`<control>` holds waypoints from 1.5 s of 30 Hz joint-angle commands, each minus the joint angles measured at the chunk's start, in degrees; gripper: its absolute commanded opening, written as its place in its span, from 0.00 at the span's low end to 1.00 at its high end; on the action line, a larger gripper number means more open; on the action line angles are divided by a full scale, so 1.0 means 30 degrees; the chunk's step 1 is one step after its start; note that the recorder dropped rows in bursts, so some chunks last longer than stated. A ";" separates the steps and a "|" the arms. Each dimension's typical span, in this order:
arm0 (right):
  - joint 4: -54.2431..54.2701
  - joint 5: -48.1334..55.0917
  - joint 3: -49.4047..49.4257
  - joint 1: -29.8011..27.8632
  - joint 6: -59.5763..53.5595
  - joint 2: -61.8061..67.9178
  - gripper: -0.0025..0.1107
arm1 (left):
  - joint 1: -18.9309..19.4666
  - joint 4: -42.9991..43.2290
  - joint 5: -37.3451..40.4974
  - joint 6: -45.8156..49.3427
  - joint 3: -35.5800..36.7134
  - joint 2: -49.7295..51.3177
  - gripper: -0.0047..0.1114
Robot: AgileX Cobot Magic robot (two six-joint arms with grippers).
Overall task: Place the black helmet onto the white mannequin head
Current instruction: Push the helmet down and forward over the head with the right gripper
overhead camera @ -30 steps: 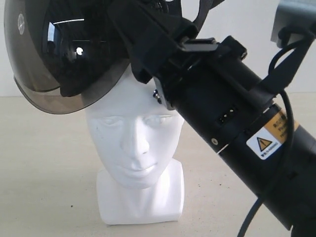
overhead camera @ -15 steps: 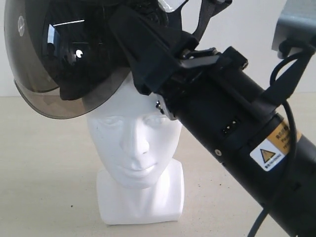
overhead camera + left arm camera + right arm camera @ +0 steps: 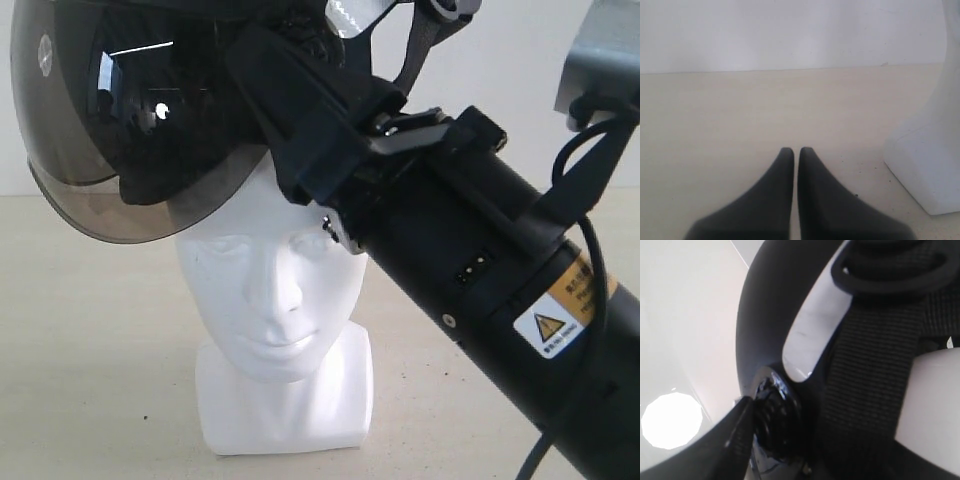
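Note:
The black helmet (image 3: 150, 110) with its smoky visor hangs tilted over the crown of the white mannequin head (image 3: 275, 290), covering the top of the forehead. The face, neck and block base stay in full view. My right gripper (image 3: 292, 120) reaches in from the lower right and is shut on the helmet's side. In the right wrist view one finger (image 3: 735, 440) presses on the round visor pivot of the helmet (image 3: 770, 315), beside a black strap (image 3: 870, 370). My left gripper (image 3: 796, 152) is shut and empty, well above the table beside the mannequin base (image 3: 925, 170).
The beige table (image 3: 80, 350) spreads around the head, with a white wall behind. The thick black right arm (image 3: 480, 270) with its yellow warning label fills the right side. A grey bracket (image 3: 605, 60) and a black cable (image 3: 590, 240) sit at the upper right.
The right arm and the helmet have shifted slightly right and down, so the visor rim sits a little lower over the forehead. The mannequin head has not moved.

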 commanded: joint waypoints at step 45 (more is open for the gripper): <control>0.3501 -0.0457 0.1448 0.0635 -0.1916 0.0081 0.02 | -0.0034 -0.0174 0.0039 0.0163 0.0061 -0.0073 0.08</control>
